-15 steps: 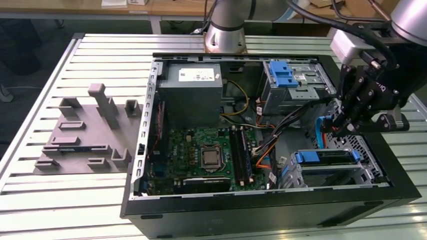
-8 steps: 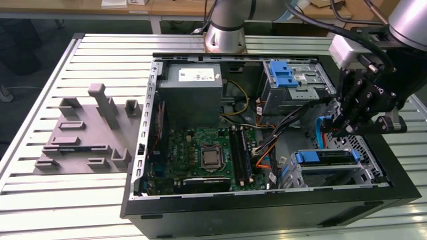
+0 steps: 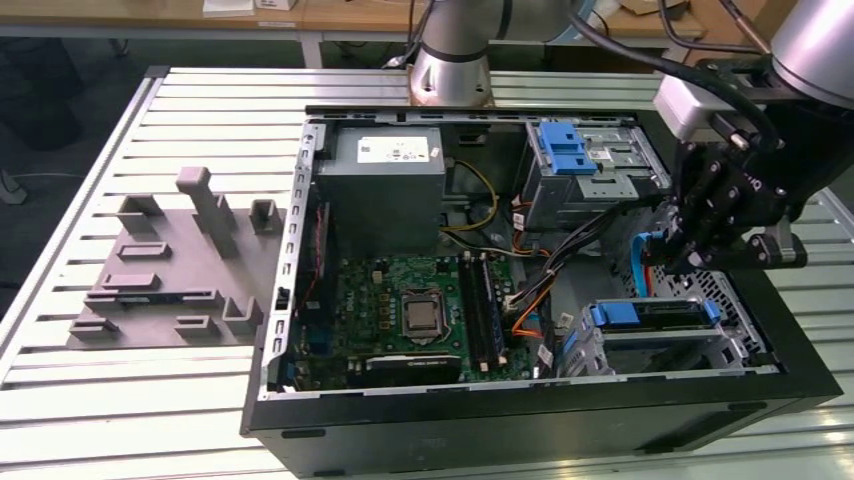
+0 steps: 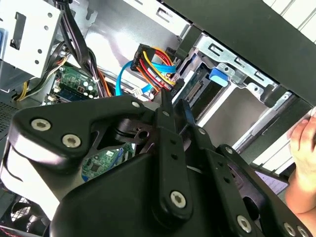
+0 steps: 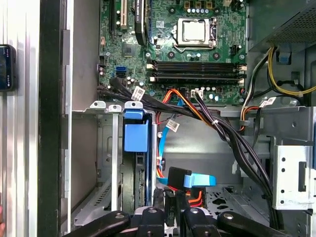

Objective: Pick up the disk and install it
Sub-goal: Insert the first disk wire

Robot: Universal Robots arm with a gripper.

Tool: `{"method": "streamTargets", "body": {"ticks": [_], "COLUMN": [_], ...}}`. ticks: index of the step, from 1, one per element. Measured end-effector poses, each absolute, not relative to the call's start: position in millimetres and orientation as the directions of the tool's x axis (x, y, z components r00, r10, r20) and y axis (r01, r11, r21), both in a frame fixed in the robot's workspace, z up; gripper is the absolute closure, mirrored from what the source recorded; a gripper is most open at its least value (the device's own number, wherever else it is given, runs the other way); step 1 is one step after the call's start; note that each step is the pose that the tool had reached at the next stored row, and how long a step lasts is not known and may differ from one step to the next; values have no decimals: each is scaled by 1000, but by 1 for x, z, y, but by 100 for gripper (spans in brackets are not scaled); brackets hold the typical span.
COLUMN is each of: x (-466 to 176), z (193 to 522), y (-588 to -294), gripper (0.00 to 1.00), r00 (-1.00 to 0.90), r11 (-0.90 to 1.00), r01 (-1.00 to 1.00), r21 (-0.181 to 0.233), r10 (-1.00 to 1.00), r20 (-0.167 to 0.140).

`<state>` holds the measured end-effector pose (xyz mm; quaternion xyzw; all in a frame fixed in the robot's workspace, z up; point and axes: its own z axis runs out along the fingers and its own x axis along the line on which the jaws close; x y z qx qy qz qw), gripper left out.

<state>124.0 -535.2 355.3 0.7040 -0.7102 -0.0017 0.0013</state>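
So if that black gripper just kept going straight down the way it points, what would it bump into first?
Probably the bundle of cables with the blue connector tab, lying just ahead of the gripper in the first wrist view. The disk in its blue carrier sits off to one side. Depth is hard to judge.

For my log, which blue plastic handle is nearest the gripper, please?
That on the disk by the gripper; the latch sits farther off, near the grey box.

The arm bends down steeply — its black gripper (image 3: 714, 225) hangs low, fingers pressed together.
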Motion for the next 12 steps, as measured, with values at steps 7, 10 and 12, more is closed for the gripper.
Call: {"method": "streamTargets", "body": {"ticks": [7, 10, 12], "x": [124, 124, 124], "z": [351, 351, 351], "y": [-532, -532, -532], "gripper": [76, 77, 84], "r00": [-10, -10, -10], "r11": [10, 10, 10], "r01": [-1000, -1000, -1000], "r21": [4, 4, 4], "r10": [-1000, -1000, -1000], "r20": [-1, -1, -1]}}
